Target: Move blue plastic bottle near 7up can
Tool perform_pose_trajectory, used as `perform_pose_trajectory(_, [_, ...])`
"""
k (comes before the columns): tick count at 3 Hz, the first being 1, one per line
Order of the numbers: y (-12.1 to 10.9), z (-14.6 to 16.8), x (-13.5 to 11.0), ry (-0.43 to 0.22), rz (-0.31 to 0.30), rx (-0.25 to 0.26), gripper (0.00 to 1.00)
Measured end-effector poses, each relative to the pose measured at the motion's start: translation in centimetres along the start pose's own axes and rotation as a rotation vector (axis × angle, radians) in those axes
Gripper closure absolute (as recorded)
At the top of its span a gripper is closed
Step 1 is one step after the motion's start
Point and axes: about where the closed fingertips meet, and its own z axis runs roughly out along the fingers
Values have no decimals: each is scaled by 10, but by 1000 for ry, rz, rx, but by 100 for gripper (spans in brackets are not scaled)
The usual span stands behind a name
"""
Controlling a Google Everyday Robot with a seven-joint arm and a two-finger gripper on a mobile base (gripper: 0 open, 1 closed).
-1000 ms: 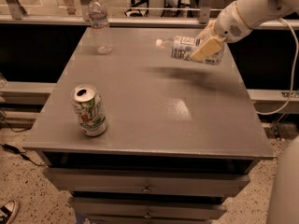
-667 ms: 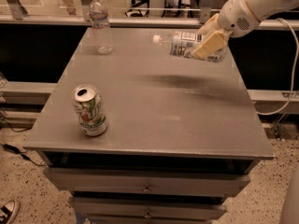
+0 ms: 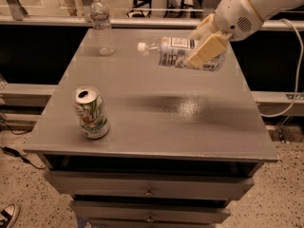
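Note:
The blue plastic bottle is held sideways in the air above the far right part of the grey table, its white cap pointing left. My gripper is shut on the bottle's body, with a cream finger across its front, reaching in from the upper right. The 7up can stands upright near the table's front left corner, well apart from the bottle.
A taller slim clear water bottle stands at the table's far left corner. Drawers sit below the tabletop. A cable hangs at the right. A glass railing runs behind the table.
My gripper has carried the blue bottle leftward and toward the table's middle, still in the air. The can and the tall bottle have not moved.

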Motion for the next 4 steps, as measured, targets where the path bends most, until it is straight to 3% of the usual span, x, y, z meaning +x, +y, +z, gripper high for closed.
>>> perform_pose_trajectory(1, [28,24,-18,13,38,-40,100])
perform_pose_trajectory(3, [53,64,-58,18,184,-83,100])
perform_pose_trajectory(4, [65,71,-66,21,236,-90,100])
